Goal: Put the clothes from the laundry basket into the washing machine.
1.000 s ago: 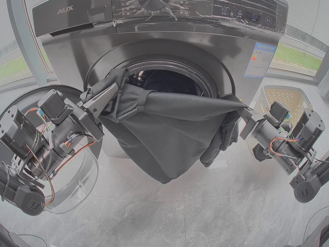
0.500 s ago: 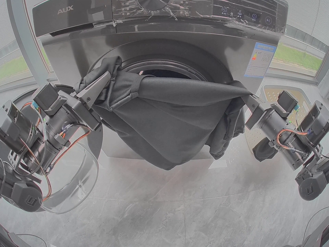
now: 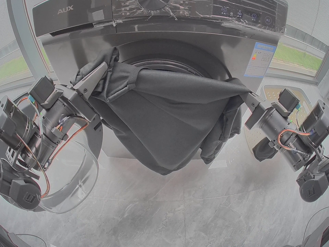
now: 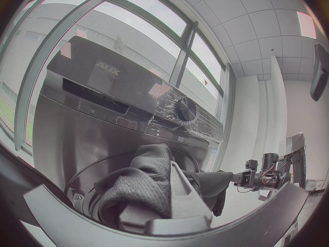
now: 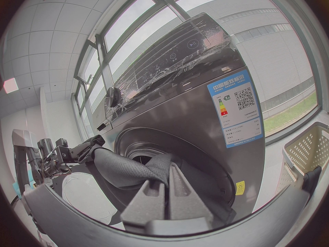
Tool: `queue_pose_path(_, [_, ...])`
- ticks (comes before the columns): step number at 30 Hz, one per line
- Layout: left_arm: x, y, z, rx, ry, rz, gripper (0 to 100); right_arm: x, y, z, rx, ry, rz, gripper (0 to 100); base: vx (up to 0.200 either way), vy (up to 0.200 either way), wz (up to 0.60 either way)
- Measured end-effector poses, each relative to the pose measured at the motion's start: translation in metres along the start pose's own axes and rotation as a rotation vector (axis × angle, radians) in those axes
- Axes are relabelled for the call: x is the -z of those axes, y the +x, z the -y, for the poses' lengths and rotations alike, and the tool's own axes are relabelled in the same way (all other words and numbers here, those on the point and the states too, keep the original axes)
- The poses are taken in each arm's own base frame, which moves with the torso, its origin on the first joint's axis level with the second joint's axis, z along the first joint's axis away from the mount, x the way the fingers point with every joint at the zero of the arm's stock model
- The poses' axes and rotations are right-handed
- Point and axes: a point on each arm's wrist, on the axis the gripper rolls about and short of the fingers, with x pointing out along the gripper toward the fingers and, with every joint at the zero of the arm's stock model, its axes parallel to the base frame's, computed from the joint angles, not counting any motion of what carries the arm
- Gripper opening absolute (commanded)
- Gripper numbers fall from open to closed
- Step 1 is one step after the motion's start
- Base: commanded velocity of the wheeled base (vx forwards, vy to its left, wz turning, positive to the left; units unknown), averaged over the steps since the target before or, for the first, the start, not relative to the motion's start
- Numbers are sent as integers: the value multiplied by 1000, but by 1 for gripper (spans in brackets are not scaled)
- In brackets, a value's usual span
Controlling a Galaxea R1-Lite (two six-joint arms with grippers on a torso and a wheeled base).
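While spanning centre frame, pinched at left end by left gripper (image 3: 99,73) and at right by right gripper (image 3: 246,98), noted dark garment (image 3: 164,120) hanging before washing machine (image 3: 192,42) opening. Judged mid-transfer. Next: push forward and inside, then release.

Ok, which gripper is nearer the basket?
Right. The right gripper sits just beside the basket, clamping the cloth; the left gripper is across the washer front, by the open door.

Glass-walled test room: tiled ceiling (image 4: 260,21), large windows (image 4: 154,14), washing machine (image 3: 205,42).
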Motion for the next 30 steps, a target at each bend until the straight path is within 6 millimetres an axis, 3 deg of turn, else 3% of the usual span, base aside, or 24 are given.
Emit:
queue_pose_path(11, [5,-3,1,4,-8,-22,0,2,-2,0,4,0,-10,0,0,0,0])
queue_pose_path(19, [27,-5,17,60,-49,-107,0,24,-9,0,7,3,-103,0,0,0,0])
queue_pose_path(20, [30,-3,21,72,-55,-111,0,30,-9,0,8,2,-124,100,0,0,0])
queue_pose_path(30, [32,32,48,165,-97,-73,0,93,-36,2,-6,-16,-420,100,0,0,0])
